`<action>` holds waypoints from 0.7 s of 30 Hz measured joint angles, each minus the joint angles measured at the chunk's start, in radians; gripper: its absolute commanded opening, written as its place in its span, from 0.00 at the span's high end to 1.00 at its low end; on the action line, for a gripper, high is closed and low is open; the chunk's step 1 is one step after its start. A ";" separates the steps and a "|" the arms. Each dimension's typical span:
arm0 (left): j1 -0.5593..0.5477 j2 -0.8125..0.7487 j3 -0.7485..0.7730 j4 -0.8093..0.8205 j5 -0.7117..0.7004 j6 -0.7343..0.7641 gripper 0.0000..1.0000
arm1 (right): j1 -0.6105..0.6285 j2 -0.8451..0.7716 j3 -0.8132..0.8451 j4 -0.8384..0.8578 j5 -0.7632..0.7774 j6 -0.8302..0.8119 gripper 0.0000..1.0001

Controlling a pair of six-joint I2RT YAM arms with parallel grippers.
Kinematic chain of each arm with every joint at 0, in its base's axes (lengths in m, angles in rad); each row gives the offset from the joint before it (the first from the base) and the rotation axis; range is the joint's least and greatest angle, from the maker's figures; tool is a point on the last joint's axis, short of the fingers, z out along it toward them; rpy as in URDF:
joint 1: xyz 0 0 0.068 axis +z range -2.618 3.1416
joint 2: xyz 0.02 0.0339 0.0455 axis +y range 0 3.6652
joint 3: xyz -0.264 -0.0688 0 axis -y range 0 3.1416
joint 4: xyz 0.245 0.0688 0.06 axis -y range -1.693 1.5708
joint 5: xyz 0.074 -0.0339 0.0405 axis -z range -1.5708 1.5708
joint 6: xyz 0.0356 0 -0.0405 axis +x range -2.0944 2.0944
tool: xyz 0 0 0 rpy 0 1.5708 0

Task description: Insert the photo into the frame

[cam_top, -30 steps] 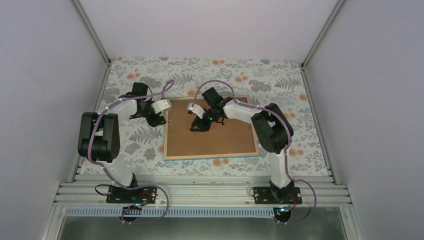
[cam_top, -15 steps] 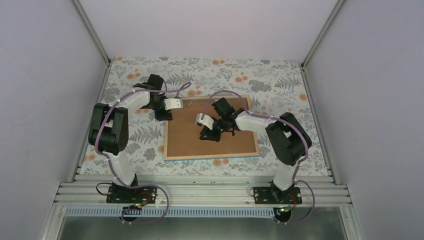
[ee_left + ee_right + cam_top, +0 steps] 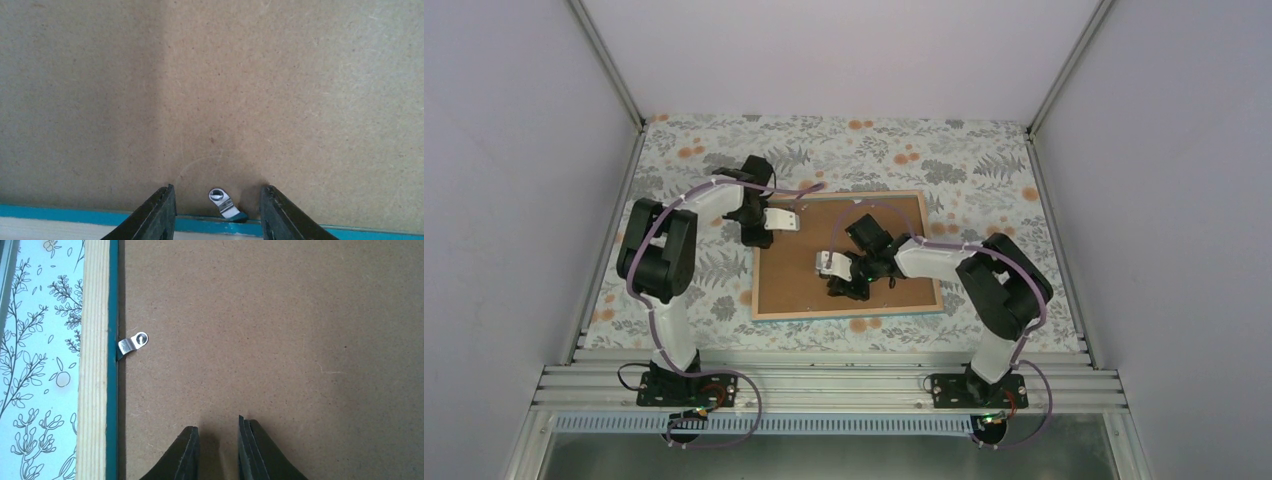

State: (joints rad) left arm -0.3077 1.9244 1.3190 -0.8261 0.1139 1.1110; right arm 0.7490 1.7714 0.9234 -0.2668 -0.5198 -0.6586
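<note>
The frame (image 3: 844, 313) lies face down on the table, light wood edge showing, with the brown backing board (image 3: 794, 270) set inside it. The photo is hidden. My left gripper (image 3: 790, 223) is open over the frame's far-left part. In the left wrist view its fingers straddle a small metal clip (image 3: 223, 204) at the turquoise rim (image 3: 75, 215), not touching it. My right gripper (image 3: 842, 289) hovers over the board's near middle, empty, jaws a narrow gap apart. In the right wrist view (image 3: 218, 440) another clip (image 3: 131, 344) lies ahead to the left, at the frame's rim (image 3: 95, 365).
A floral tablecloth (image 3: 724, 290) covers the table around the frame. Grey walls enclose the left, right and far sides. A metal rail (image 3: 824, 385) carrying the arm bases runs along the near edge.
My left gripper has swung right from beside the frame to above its far-left rim. My right gripper has moved toward the near edge across the backing board.
</note>
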 measured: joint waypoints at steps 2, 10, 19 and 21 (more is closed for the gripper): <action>-0.006 0.000 0.001 -0.006 -0.025 0.014 0.65 | 0.005 -0.003 -0.003 0.005 0.011 -0.014 0.81; -0.049 0.014 0.019 -0.032 -0.115 0.080 0.76 | 0.019 -0.029 -0.036 0.021 0.033 -0.053 0.84; -0.089 0.014 0.013 -0.021 -0.198 0.149 0.83 | 0.026 -0.041 -0.054 0.036 0.050 -0.079 0.85; -0.094 0.005 -0.002 -0.006 -0.208 0.171 0.84 | 0.032 -0.047 -0.058 0.037 0.059 -0.082 0.85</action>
State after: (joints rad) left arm -0.4019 1.9293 1.3174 -0.8322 -0.0937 1.2816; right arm 0.7811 1.7248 0.8650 -0.2302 -0.4610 -0.7406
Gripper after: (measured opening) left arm 0.170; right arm 0.149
